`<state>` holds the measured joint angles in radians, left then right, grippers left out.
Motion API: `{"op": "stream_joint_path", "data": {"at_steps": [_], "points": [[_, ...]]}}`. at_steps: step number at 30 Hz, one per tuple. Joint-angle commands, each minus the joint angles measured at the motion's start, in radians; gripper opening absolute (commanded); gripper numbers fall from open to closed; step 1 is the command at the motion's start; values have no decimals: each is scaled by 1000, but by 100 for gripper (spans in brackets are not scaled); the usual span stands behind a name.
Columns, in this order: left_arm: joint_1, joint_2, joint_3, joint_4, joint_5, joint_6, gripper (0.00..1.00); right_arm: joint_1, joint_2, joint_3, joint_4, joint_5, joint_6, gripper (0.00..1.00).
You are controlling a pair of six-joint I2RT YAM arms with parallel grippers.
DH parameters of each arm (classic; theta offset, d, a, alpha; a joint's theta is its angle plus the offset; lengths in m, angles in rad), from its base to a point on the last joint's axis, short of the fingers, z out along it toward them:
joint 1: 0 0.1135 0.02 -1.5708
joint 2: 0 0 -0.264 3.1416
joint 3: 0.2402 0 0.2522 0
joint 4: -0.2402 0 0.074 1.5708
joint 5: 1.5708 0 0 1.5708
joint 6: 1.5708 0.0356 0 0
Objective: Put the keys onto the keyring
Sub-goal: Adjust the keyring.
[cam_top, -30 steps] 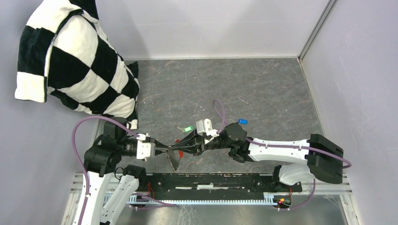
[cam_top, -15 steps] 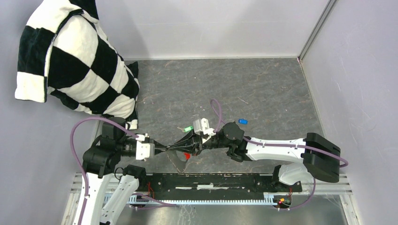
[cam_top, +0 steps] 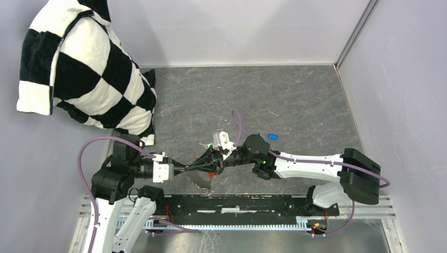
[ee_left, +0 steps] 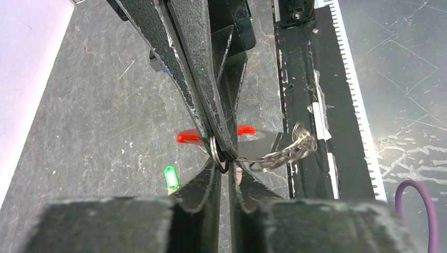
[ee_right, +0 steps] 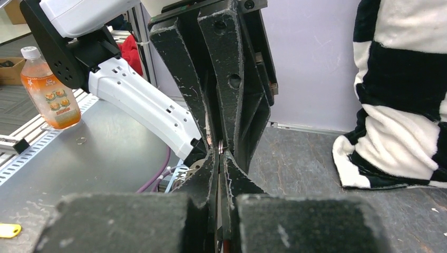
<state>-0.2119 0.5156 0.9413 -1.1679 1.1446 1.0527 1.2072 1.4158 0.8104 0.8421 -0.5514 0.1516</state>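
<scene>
two arms meet tip to tip near the front of the grey table (cam_top: 295, 95), over one keyring and two keys

the keyring (ee_left: 219, 158) is a thin silver ring, seen almost edge-on from the left wrist. one red tag (ee_left: 188, 137) sticks out on both sides of the fingers, and one short grey chain strap (ee_left: 287, 153) curls away towards the black rail. beside the strap lies a flat silvery piece whose link to the ring i cannot make out. from above, only a red speck and a pale hanging shape show below the joined fingertips

the left gripper (ee_left: 224, 168) has its jaws nearly together, a narrow slit between them, pinching the lower arc of the ring. the right gripper (ee_left: 219, 142) comes in from the opposite side with its jaws pressed tight on the upper arc, so the ring hangs clear of the table between the two

the green key (ee_left: 169, 177) lies flat on the table just beside the left fingers, a small bright green oblong head; its blade is too small to tell. the blue key (cam_top: 272, 136) lies apart, past the right wrist, touching nothing

one black and white chequered cushion (cam_top: 79, 68) leans in the far left corner. the right wrist view shows one bottle of orange drink (ee_right: 50, 89) and one small yellow tag (ee_right: 8, 230) off the table
</scene>
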Motion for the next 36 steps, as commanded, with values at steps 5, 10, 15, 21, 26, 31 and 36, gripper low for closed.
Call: {"op": "stream_joint_path", "data": {"at_steps": [5,10,15,21,26,31,36], "points": [[-3,1,15,20,49,91,2,7,0,34,-124,-25,-34,2],[-3,53,29,-159,2,293,2,0,-63,52,-256,27,-131,31],[-3,86,30,-243,-36,392,2,0,-85,147,-486,45,-272,42],[-3,87,30,-242,-47,416,2,0,-58,229,-617,45,-316,45],[-3,86,30,-242,-58,415,2,9,-54,236,-609,25,-319,44],[-3,86,30,-231,-63,406,2,23,-28,256,-620,5,-316,39],[-3,77,25,-210,-65,382,2,30,-43,237,-584,-3,-304,40]]}}
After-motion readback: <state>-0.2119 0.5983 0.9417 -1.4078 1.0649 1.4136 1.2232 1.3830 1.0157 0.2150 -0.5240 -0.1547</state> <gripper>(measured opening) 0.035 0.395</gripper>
